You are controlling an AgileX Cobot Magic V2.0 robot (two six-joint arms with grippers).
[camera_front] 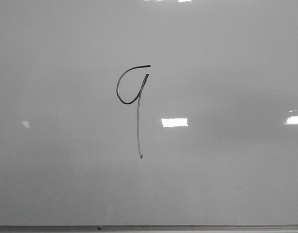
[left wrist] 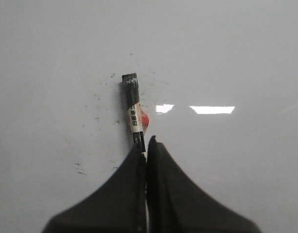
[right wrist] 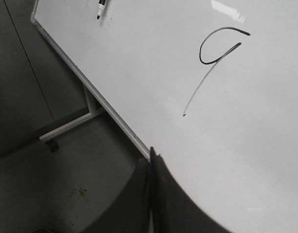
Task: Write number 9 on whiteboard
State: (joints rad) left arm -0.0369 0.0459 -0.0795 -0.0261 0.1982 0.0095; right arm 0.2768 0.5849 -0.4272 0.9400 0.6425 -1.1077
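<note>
Front view shows the number 9 [camera_front: 135, 104] finished mid-whiteboard [camera_front: 226, 184]. Left gripper [left wrist: 147, 141] is closed, empty; right gripper [right wrist: 152, 153] is closed, empty. Writing looks done; next, probably pull the left gripper clear.

The marker [left wrist: 134, 109] has its lower end hidden behind the left gripper [left wrist: 147, 145] fingers.

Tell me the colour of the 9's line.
Black: the 9 is a thin black stroke on the grey-white whiteboard, clearest in the front view.
</note>
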